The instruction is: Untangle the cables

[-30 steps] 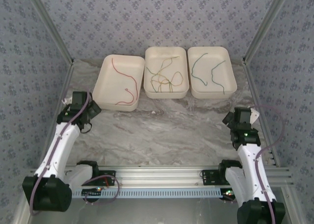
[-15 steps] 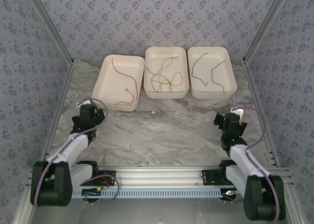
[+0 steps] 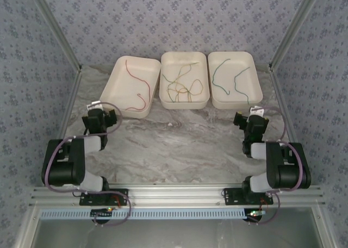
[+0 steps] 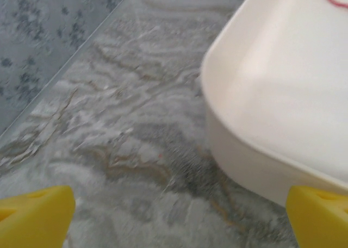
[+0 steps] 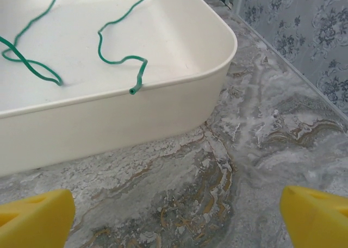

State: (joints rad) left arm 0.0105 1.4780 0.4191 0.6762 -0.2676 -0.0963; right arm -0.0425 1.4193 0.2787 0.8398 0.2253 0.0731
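Moving, left gripper (image 4: pixel 176 218) and right gripper (image 5: pixel 176 215) spread empty; next move, likely: separate the yellow cables (image 3: pixel 181 88) in the middle tray (image 3: pixel 184 104).

The table (image 3: pixel 179 144) lies bare from the near rail (image 3: pixel 174 193) toward the far side, a wide lane between the left arm (image 3: pixel 68 163) and the right arm (image 3: pixel 283 166). At the far side the left tray (image 3: pixel 115 93), middle tray (image 3: pixel 185 103) and right tray (image 3: pixel 236 103) stand close together in a row. The left tray's corner sits just ahead of the left jaws. A strip of table parts the right jaws from the right tray. Patterned walls (image 3: pixel 32 85) close both sides.
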